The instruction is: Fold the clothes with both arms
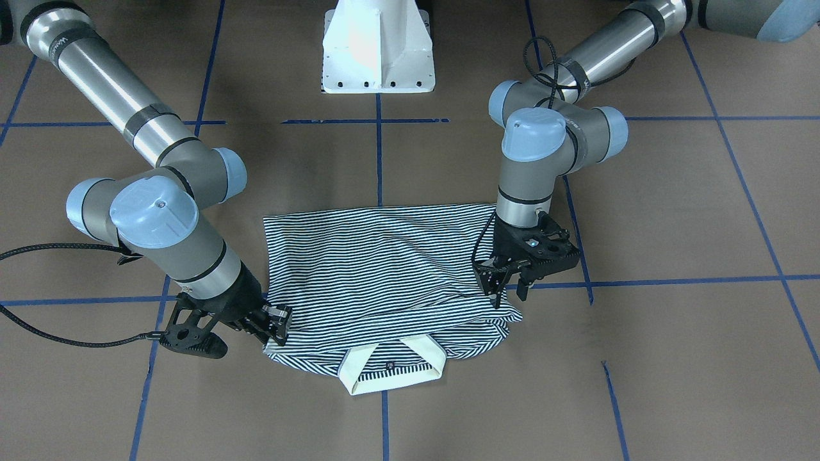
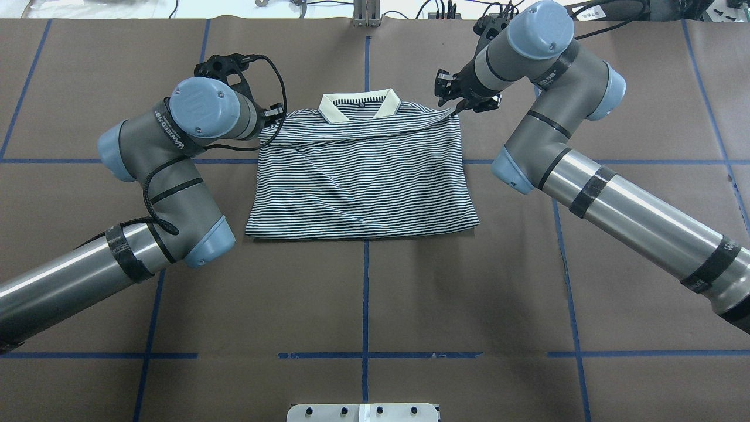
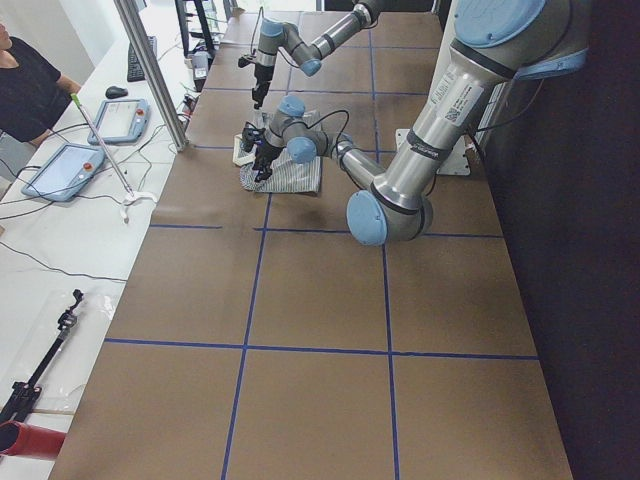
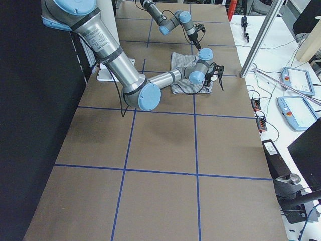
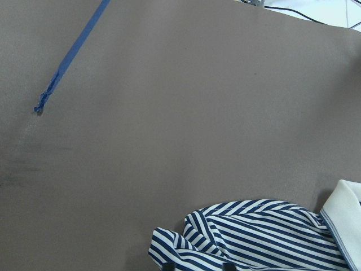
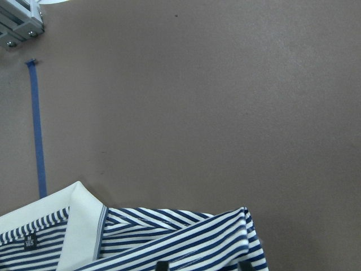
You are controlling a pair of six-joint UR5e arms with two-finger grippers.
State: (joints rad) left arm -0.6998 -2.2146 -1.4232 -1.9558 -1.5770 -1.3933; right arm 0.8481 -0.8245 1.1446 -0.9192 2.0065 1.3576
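Observation:
The striped polo shirt [image 2: 363, 176] lies on the brown table, its lower half folded up over the chest, and its cream collar [image 2: 358, 105] points away from the robot's base. My left gripper [image 1: 509, 294] hangs over the shirt's shoulder corner on my left side, fingers down and apart. My right gripper [image 1: 277, 323] sits low at the opposite shoulder corner, its fingers also apart. In each wrist view two dark fingertips [image 6: 162, 264] straddle the edge of the striped cloth [image 5: 259, 237], which looks bunched at the left corner. The shirt [image 1: 384, 269] is wrinkled across its middle.
The white pedestal base [image 1: 378, 48] stands behind the shirt on the robot's side. Blue tape lines [image 2: 365, 293] grid the table. A side bench along the far edge carries tablets [image 3: 65, 170] and cables, with a person [image 3: 25, 80] beside it.

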